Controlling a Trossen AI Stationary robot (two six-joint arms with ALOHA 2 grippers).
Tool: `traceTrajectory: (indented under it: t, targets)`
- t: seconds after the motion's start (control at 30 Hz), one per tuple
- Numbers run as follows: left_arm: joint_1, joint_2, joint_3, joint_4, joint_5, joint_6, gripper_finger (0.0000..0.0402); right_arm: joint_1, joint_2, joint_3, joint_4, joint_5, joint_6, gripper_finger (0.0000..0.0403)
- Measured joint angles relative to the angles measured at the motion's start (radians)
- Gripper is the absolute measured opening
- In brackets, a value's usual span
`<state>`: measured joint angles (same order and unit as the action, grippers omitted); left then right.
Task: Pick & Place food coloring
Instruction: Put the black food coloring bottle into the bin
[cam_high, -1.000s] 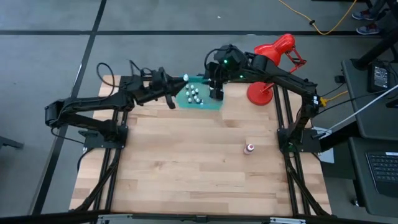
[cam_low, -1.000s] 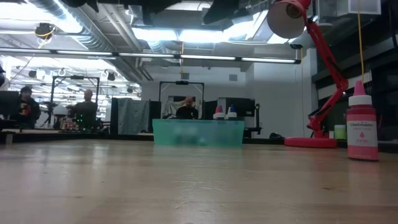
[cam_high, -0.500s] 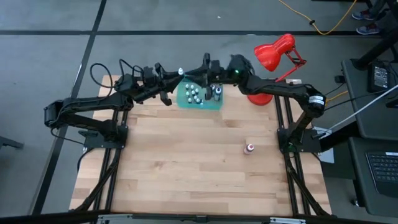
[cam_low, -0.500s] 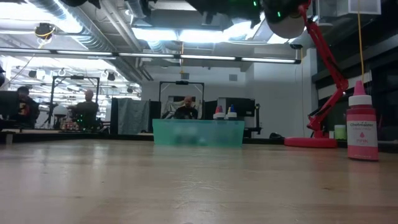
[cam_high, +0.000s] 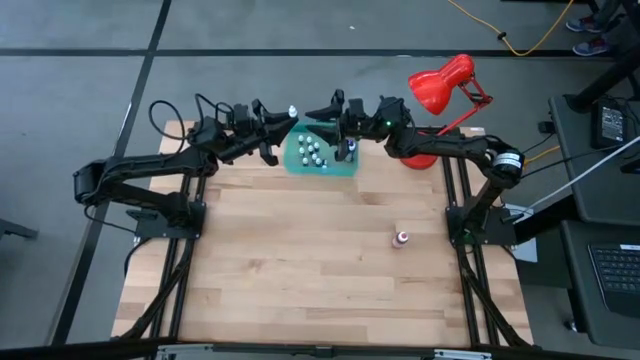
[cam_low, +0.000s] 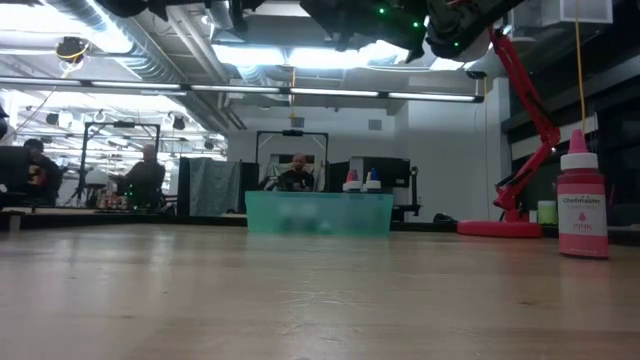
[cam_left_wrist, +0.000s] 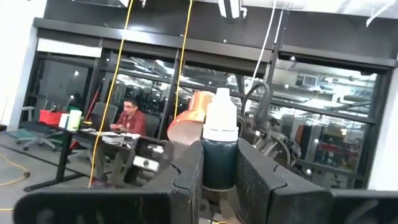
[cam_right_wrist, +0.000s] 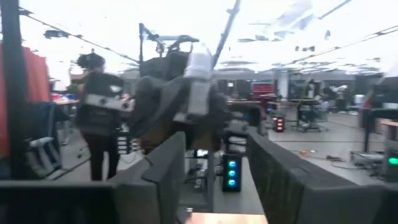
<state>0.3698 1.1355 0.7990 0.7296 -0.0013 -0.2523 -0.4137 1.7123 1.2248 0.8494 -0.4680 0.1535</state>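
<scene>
Step in hand: handover or carry, as I judge it. The left gripper (cam_left_wrist: 219, 177) holds a dark-bodied food coloring bottle (cam_left_wrist: 220, 146) with a pale cap, raised above the far left edge of the teal tray (cam_high: 342, 170).
Left jaws: clamped on the bottle's body, cap upright.
Right gripper (cam_high: 336, 108): raised over the tray's far edge, facing the left one; jaws apart, nothing between them.
Rest of set: small bottles (cam_high: 313, 152) stand in the tray; one pink bottle (cam_high: 401, 239) stands alone on the surface (cam_high: 300, 260), well apart, near right.
Next move: likely bring the held bottle out over bare surface and set it down upright, or pass it to the right jaws; keep the cap level.
Bystander: red desk lamp (cam_high: 440, 85) at far right.
</scene>
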Motion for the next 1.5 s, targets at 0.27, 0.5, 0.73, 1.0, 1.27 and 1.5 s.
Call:
traceTrajectory:
  t: [0.27, 0.5, 0.73, 1.0, 1.27, 1.5]
  targets:
    - [0.000, 0.027, 0.000, 0.008, -0.004, 0.001, 0.0067, 0.000, 0.000, 0.005, -0.019, 0.030, 0.002, 0.0190]
    - [0.000, 0.047, 0.000, 0.033, -0.007, 0.008, 0.0067, 0.000, 0.001, 0.005, -0.017, 0.025, 0.006, 0.0171]
    - [0.000, 0.089, 0.000, 0.069, -0.009, 0.006, 0.0068, 0.002, 0.001, 0.005, -0.017, 0.008, 0.026, 0.0166]
    - [0.001, 0.148, 0.068, 0.060, 0.016, 0.018, 0.0068, 0.002, -0.001, 0.007, -0.001, -0.023, 0.064, 0.0165]
    - [0.001, 0.169, 0.091, 0.059, 0.041, 0.007, 0.0068, 0.002, -0.003, 0.007, 0.013, -0.041, 0.079, 0.0150]
    - [-0.001, 0.163, 0.092, 0.069, 0.058, -0.020, 0.0068, 0.002, -0.002, 0.007, 0.012, -0.065, 0.074, 0.0101]
